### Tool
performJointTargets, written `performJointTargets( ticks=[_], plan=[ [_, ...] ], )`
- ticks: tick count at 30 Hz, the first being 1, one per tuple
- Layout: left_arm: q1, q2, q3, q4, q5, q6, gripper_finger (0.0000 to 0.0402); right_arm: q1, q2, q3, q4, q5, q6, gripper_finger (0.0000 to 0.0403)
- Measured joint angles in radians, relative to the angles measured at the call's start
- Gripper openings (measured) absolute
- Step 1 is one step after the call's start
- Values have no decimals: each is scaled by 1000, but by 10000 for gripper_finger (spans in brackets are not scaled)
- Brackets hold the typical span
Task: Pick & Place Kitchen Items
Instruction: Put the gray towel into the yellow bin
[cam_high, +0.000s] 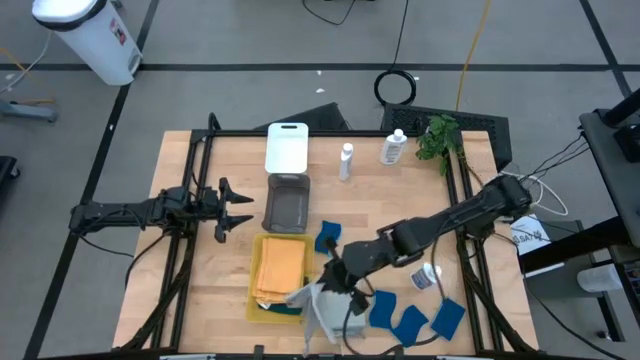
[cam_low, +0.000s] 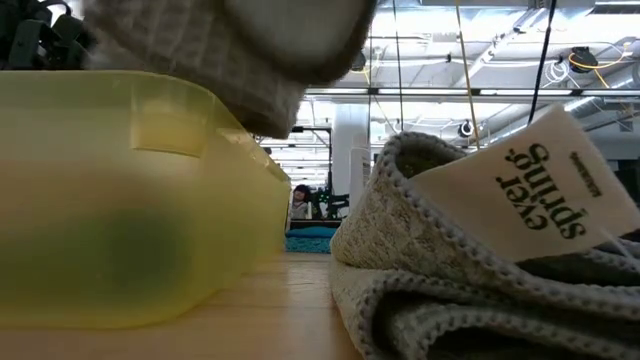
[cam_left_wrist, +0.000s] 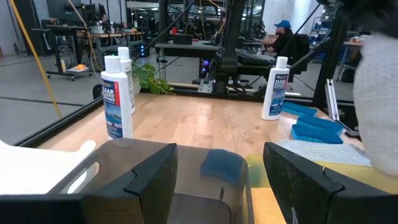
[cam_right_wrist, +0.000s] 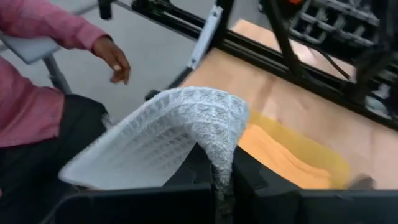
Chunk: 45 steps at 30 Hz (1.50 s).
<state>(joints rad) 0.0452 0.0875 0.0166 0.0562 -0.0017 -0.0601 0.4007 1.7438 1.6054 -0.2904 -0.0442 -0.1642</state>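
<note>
- Yellow tray (cam_high: 258, 283): near the front edge of the bench (cam_high: 200, 190), orange cloth (cam_high: 282, 265) folded inside, a dark teal cloth (cam_high: 275, 308) showing at its front end.
- Grey tray (cam_high: 287, 203): just behind the yellow one. White tray (cam_high: 286, 147): behind that, at the rear.
- White bottles: two upright at the rear, one (cam_high: 346, 162) beside the white tray, one (cam_high: 393, 148) next to the green plant (cam_high: 437, 136); a third (cam_high: 425, 276) stands upright under the right arm.
- Blue sponges: one (cam_high: 327, 238) just right of the yellow tray; three more (cam_high: 410, 320) clustered at the front right corner.
- Right pincer (cam_high: 335, 290): at the front, beside the yellow tray's right wall, pressed together on a pale grey cloth (cam_right_wrist: 186, 134) that drapes over the fingers and hangs above the bench.
- Second grey cloth with a paper label (cam_low: 535, 190): folded on the bench at the front, right of the yellow tray.
- Left pincer (cam_high: 240, 208): spread, holding nothing, at the left side, pointing at the grey tray.
- Person in a pink sleeve (cam_right_wrist: 37, 68): off the front edge, hand (cam_right_wrist: 115, 59) clear of the cloth.
- Open room: bare wood across the centre and left of the bench.
</note>
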Motion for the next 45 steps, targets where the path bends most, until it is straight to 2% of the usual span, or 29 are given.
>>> performJointTargets(
  ticks=[9, 23, 33, 42, 45],
  plan=[
    [0, 0, 0, 0, 0, 1, 244, -37, 91, 0, 124, -13, -2, 0],
    [0, 0, 0, 0, 0, 1, 244, -158, 203, 1, 163, -11, 45, 1],
    [0, 0, 0, 0, 0, 0, 244, -205, 202, -31, 247, -12, 102, 1],
    [0, 0, 0, 0, 0, 0, 244, -203, 202, -78, 279, -10, 109, 1],
    [0, 0, 0, 0, 0, 0, 244, -203, 202, -102, 338, -13, 148, 2]
  ],
)
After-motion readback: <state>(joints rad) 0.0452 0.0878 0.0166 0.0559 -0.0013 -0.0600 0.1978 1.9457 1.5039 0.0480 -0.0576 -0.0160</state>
